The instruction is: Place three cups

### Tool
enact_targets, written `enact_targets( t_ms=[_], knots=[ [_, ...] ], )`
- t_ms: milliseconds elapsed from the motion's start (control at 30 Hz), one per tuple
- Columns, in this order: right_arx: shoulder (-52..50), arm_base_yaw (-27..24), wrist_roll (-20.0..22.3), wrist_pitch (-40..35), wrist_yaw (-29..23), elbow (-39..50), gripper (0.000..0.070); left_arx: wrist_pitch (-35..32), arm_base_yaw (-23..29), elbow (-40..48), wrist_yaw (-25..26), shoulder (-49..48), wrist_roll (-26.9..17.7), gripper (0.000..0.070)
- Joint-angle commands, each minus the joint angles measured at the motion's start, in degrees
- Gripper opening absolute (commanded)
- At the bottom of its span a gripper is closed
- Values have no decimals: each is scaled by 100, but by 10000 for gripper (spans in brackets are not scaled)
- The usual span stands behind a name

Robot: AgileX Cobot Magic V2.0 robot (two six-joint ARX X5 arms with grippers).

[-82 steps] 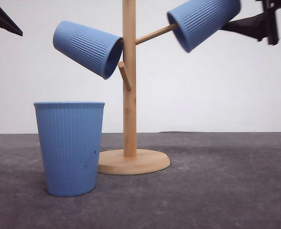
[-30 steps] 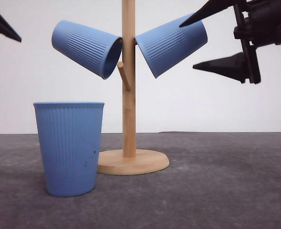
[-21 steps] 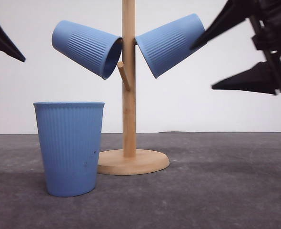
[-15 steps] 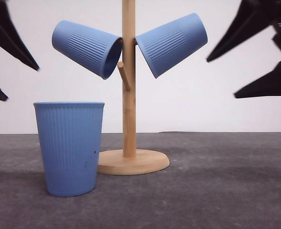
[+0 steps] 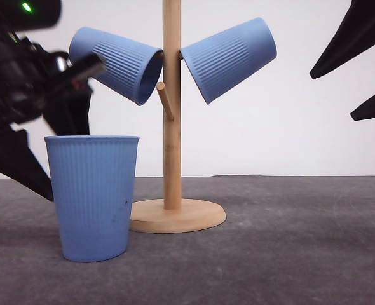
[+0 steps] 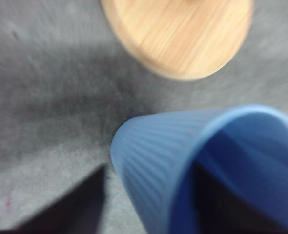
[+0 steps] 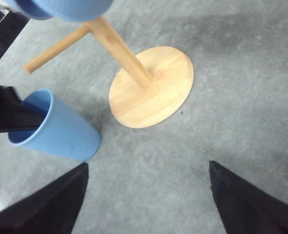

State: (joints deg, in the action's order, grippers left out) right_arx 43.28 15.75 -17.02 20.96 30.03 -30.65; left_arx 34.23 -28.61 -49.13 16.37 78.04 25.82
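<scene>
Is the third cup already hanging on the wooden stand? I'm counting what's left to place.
No: in the front view the third cup stands upright on the table, beside the wooden stand.

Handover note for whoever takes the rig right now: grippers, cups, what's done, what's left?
Left gripper: open, one finger inside the rim of the standing cup, nothing gripped yet.
Right gripper: open, empty, off to the right of the wooden rack.
Done: two cups hang mouth-inward on the rack's pegs, left cup and right cup.
Left: grip the standing cup on the table and hang it; the short front peg is free.
</scene>
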Motion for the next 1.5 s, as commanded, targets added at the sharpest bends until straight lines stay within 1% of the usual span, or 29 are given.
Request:
enact_targets(
  t_ms=[0, 33, 167, 233, 300, 367, 433, 533, 700, 867, 967, 1067, 1167, 1200, 1267, 1300, 1367, 1433, 1467],
  knots=[
    [3, 26, 337, 94, 77, -17, 494, -15, -53, -145, 104, 61, -135, 20],
    [-4, 26, 487, 189, 185, -17, 495, 11, -60, -168, 217, 64, -137, 3],
    [-3, 64, 1053, 499, 919, -17, 495, 479, -69, -417, 967, 31, -312, 3],
    [-5, 163, 1177, 490, 1252, -20, 495, 803, -135, -600, 1447, 31, -416, 3],
    [-3, 319, 1240, 449, 1440, -20, 499, 1023, -272, -756, 1829, 31, -437, 3],
    [-1, 514, 1322, 432, 1536, -20, 507, 1141, -446, -891, 2090, 31, -434, 3],
    [-1, 787, 1355, 398, 1540, -20, 525, 1113, -702, -983, 2253, 31, -354, 3],
    [-1, 1228, 1389, 314, 1539, -20, 557, 964, -1108, -1038, 2287, 33, -136, 3],
    [-1, 1916, 1410, 145, 1509, -20, 558, 525, -1667, -1038, 2285, 33, 340, 3],
    [1, 2496, 1410, 132, 1470, -20, 557, 63, -1978, -1038, 2289, 33, 755, 3],
    [1, 2756, 1402, 134, 1299, -20, 555, -97, -2107, -1038, 2305, 33, 888, 3],
    [1, 2950, 1339, 136, 1046, -20, 510, -123, -2222, -1038, 2313, 33, 936, 3],
    [1, 3058, 1289, 138, 971, -20, 399, -123, -2299, -1038, 2315, 33, 938, 3],
    [1, 3070, 1261, 140, 956, -20, 380, -123, -2310, -1038, 2316, 34, 936, 3],
    [-1, 3073, 1185, 146, 934, -20, 371, -123, -2316, -1038, 2325, 33, 934, 6],
    [-1, 3067, 1131, 156, 934, -20, 372, -121, -2315, -1038, 2355, 33, 927, 36],
    [-3, 3049, 990, 190, 937, -20, 372, -113, -2304, -1038, 2414, 33, 902, 132],
    [-19, 3025, 832, 292, 938, -20, 372, -93, -2271, -1038, 2421, 33, 884, 288],
    [-37, 3010, 737, 364, 935, -20, 372, -70, -2244, -1038, 2423, 33, 852, 379]
  ],
)
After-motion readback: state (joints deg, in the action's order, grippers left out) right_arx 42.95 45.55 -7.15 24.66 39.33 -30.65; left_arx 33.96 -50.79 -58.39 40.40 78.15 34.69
